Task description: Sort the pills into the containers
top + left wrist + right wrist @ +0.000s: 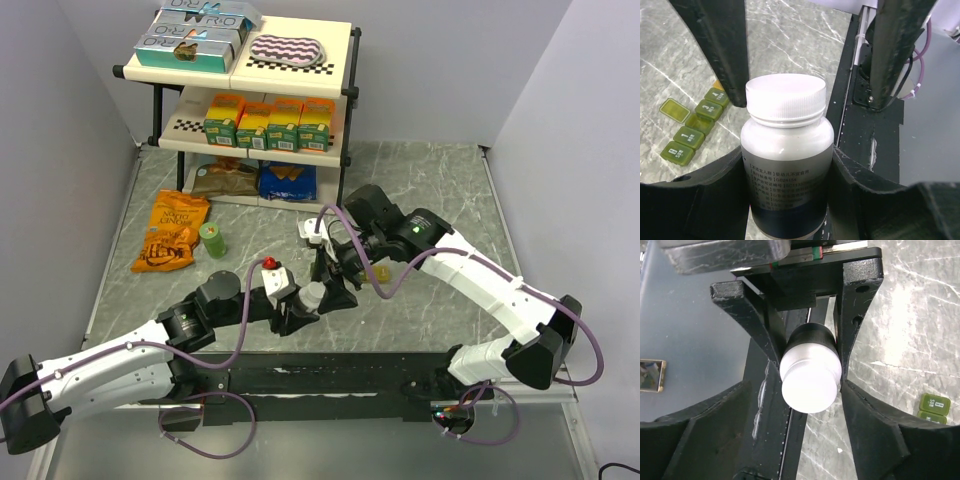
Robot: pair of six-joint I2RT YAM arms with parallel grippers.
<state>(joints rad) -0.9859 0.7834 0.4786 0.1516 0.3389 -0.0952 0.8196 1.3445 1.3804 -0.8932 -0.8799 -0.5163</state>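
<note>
Jaws on the left gripper (787, 160) clamped the pill bottle (787, 200); the right gripper (795, 390) gaped around its cap (810, 382); containers (690, 132) lay at nine o'clock, left wrist view.

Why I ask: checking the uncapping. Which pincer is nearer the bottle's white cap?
Right. The right pincer straddles the white cap, open around it; the left pincer clamps the bottle lower down, around its labelled body.

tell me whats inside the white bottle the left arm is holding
Nothing of its contents shows. The white bottle has its ribbed cap on, and the cloudy wall and printed label hide whatever it holds.
</note>
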